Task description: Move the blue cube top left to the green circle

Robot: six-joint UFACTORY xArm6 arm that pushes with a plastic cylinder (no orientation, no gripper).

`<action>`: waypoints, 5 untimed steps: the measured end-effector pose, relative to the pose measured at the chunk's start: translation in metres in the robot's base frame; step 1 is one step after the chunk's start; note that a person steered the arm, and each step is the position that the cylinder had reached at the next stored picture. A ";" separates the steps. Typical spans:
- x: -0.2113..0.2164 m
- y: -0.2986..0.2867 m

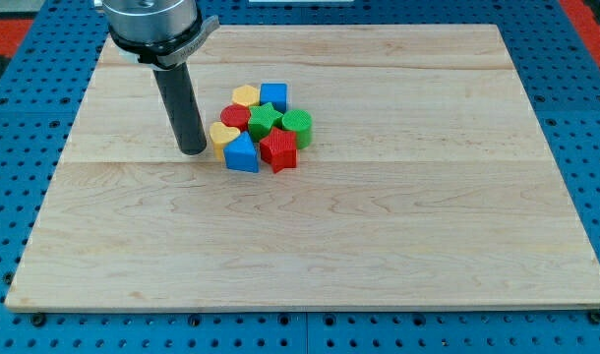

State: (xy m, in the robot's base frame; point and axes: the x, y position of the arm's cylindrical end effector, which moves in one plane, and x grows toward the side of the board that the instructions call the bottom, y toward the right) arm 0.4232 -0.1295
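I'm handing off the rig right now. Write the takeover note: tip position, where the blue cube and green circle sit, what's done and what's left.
My tip is down on the board, just left of the cluster, next to the yellow heart.
Blue cube sits at the cluster's top, beside the yellow block.
Green circle is at the cluster's right edge, just below-right of the cube, so the cube looks roughly top left of it already.
Left: check the placement and nudge the cube only if needed, without scattering the tightly packed neighbours.

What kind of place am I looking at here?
Probably a robotics lab bench: a wooden board lies on a blue perforated table, my tip rests left of clustered plastic blocks, nearest the yellow heart.
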 end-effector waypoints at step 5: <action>-0.112 0.059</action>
State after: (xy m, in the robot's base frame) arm 0.3117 -0.0708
